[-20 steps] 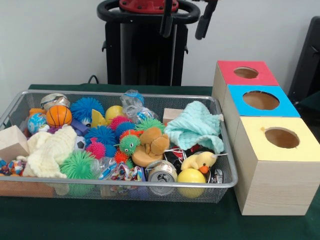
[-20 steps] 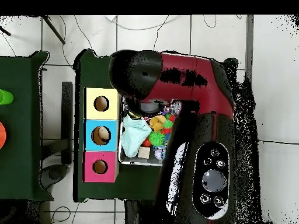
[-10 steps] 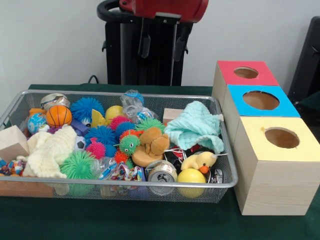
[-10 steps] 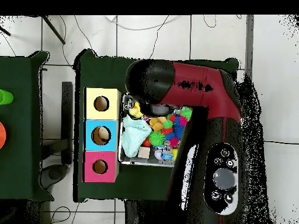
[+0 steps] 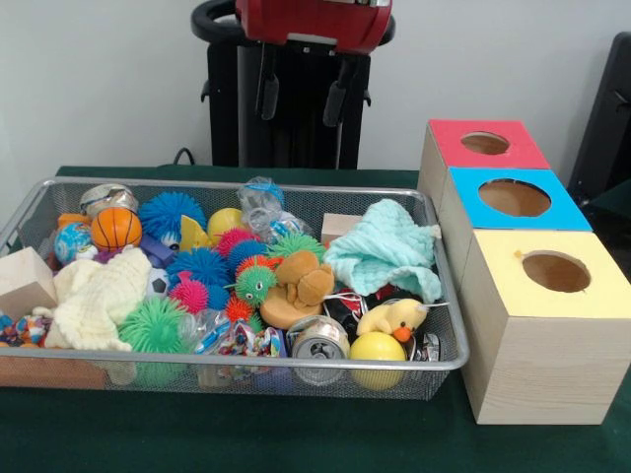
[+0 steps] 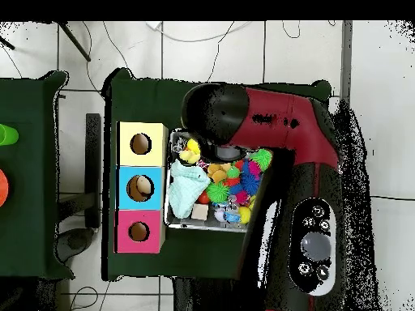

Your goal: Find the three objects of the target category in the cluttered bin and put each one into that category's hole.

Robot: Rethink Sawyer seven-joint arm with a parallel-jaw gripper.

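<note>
The wire-mesh bin occupied the lower left and centre of the front view, filled with clutter: spiky rubber balls in blue, green and pink, a small basketball, a brown plush toy, a yellow plush duck, a smooth yellow ball, a metal can, a folded mint cloth, a cream knitted cloth and a plain wooden block. At the right stood three wooden boxes, each with a round hole in its lid: red box, blue box, yellow box.

The front view showed most of the bin; the overhead view showed only its left portion, the red and black arm covering the rest.

The gripper hung at the upper centre of the front view, above the bin. Its jaws were spread apart, holding nothing and touching nothing.

The worktop carried a dark green cloth cover.
</note>
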